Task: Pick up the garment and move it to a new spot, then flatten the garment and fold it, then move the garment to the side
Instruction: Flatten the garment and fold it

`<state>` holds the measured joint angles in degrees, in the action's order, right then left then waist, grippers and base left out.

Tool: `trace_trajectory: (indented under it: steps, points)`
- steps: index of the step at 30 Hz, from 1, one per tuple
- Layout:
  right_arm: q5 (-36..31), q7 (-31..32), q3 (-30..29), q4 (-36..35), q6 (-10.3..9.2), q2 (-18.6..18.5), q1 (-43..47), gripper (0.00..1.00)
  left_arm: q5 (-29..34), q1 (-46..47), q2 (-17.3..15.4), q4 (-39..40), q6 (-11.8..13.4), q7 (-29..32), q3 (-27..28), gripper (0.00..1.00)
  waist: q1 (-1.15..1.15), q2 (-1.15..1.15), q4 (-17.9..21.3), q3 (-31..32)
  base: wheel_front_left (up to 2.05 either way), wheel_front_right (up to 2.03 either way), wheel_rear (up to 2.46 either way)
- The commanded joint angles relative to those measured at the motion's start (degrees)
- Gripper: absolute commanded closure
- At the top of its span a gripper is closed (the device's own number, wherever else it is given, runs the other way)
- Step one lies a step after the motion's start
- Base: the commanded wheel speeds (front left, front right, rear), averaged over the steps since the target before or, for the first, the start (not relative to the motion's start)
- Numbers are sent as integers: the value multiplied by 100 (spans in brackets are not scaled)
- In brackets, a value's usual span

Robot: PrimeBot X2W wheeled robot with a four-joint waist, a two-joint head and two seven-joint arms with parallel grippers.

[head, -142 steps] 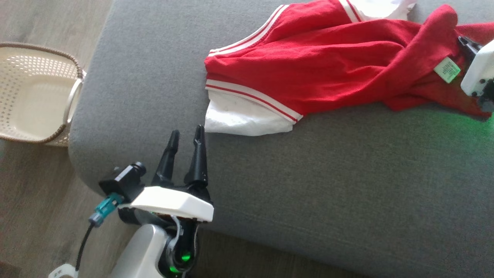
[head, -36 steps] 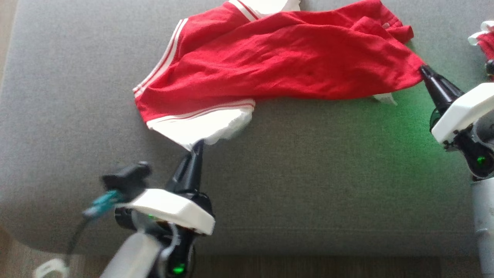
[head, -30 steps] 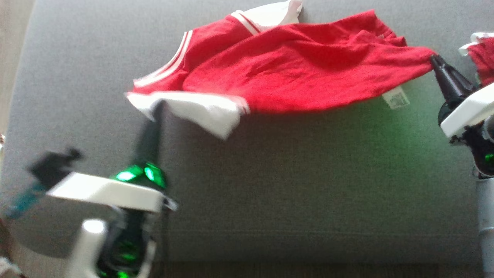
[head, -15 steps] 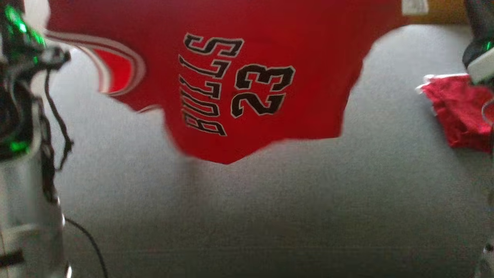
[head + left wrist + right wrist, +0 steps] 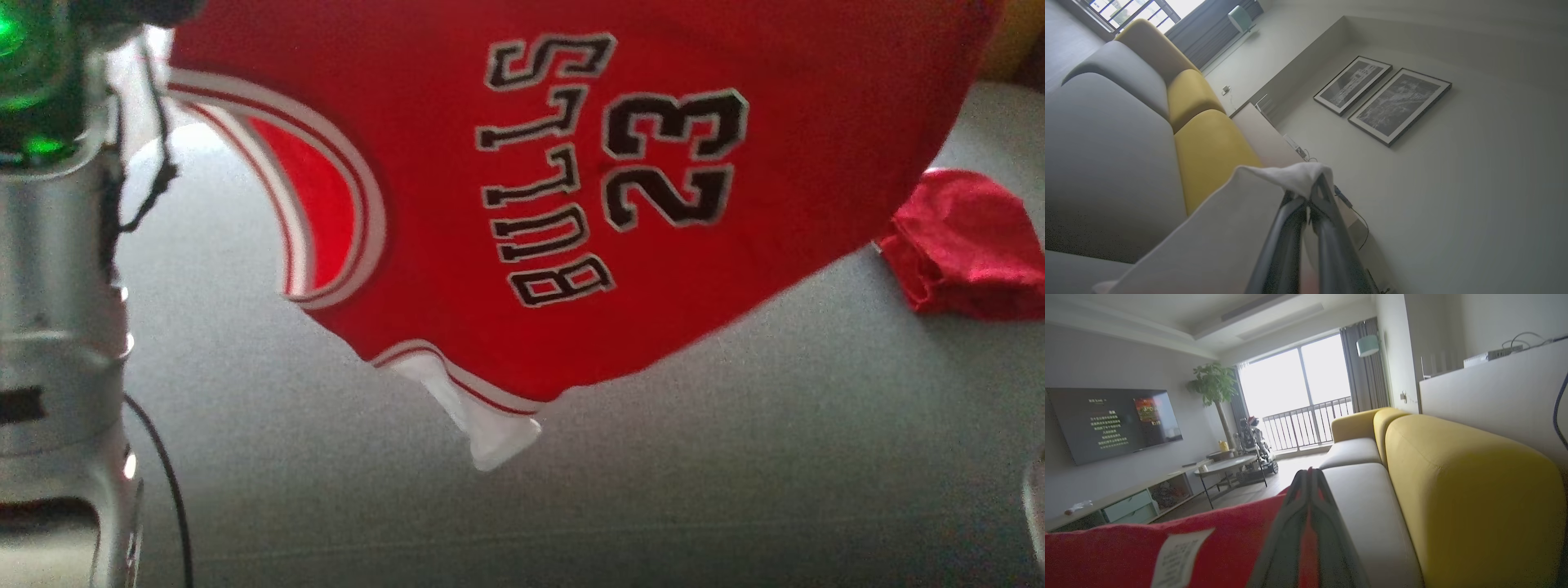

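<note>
Red jersey (image 5: 457, 122) hangs in the air over the grey sofa seat (image 5: 694, 490), spread wide w/ its front to the head cam, so the black "BULLS 23" print (image 5: 604, 163) reads sideways. White-trimmed neckline (image 5: 326, 204) is on the left. A white sleeve piece (image 5: 494, 429) dangles lowest, close above the seat; can't tell if it touches. Left jaws are closed tight: both dark fingers (image 5: 1280, 245) pinch a white edge of the garment (image 5: 1290, 177), which drapes down and to the left in the left wrist view. Right jaws are closed too, their fingers (image 5: 1290, 526) pressed together on red fabric, w/ a white care label (image 5: 1180, 555) just left of them. Silver left forearm (image 5: 57, 343) stands upright at the left edge of the head view, green light (image 5: 20, 49) at its top and a black cable (image 5: 163, 482) beside it. A 2nd red cloth (image 5: 967, 245) lies crumpled on the seat at far right. Behind the seat are yellow back cushions (image 5: 1453, 482). Two framed pics (image 5: 1384, 102) hang on the wall, and a TV (image 5: 1110, 420) and a plant (image 5: 1212, 388) are across the room.
</note>
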<state>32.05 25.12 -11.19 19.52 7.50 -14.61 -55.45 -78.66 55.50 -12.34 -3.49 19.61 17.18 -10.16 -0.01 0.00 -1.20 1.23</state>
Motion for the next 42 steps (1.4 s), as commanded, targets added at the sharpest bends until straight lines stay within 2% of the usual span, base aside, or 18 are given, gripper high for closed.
trace_trajectory:
  steps: [1, 3, 7, 10, 16, 20, 23, 28, 35, 39, 41, 42]
  points:
    - [-133, 74, 85, -25, -1, 159, -405, 100, 153, 398, -260, -27, 46, 56, 54, 100, 1, 0, 42, -161, 0, 0, 0]
    - [-356, 117, 118, 266, -1, 280, -706, 100, 306, 646, -273, -337, 47, 131, -153, 100, 1, 0, 67, -423, 0, 0, 0]
    - [-815, 49, 304, 898, -1, 474, -1337, 100, 722, 1281, -263, -1164, -158, 43, -518, 100, 1, 0, 81, -1146, 0, 0, 0]
    - [-1165, -289, 330, 1347, -1, 554, -1934, 100, 1054, 1937, -260, -1857, -440, -228, -659, 100, 1, 0, 99, -1775, 0, 0, 0]
    - [-1958, -1732, 271, 2116, -1, 574, -3220, 100, 1601, 3391, -230, -2975, -1447, -1462, -605, 100, 1, 0, 136, -2823, 0, 0, 0]
    - [-2287, -2361, 241, 2541, -1, 507, -3733, 100, 1679, 4051, -92, -3401, -2227, -2099, -564, 100, 1, 0, 16, -3286, 0, 0, 0]
    - [-2420, -2727, 254, 2809, -1, 432, -3837, 100, 1558, 4177, -15, -3559, -2589, -2351, -545, 100, 1, 0, -91, -3531, 0, 0, 0]
    - [-2428, -2924, 451, 3226, -1, 352, -3554, 100, 1213, 3671, -47, -3509, -2701, -2350, -621, 100, 1, 0, -228, -3684, 0, 0, 0]
    - [-1979, -2825, 1043, 3646, -1, 30, -2557, 100, 487, 1443, -565, -2212, -2707, -2201, -1013, 100, 1, 0, -381, -3332, 0, 0, 0]
    - [-1487, -2649, 1378, 3396, -1, -147, -1763, 100, 45, -43, -850, -1290, -2708, -2133, -1084, 100, 1, 0, -367, -2912, 0, 0, 0]
    - [-1258, -2561, 1544, 3119, -1, -239, -1286, 100, -110, -785, -992, -877, -2708, -2154, -1065, 100, 1, 0, -321, -2721, 0, 0, 0]
    - [-1057, -2444, 1725, 2756, -1, -321, -725, 100, -187, -1540, -1133, -478, -2667, -2213, -1061, 100, 1, 0, -263, -2531, 0, 0, 0]
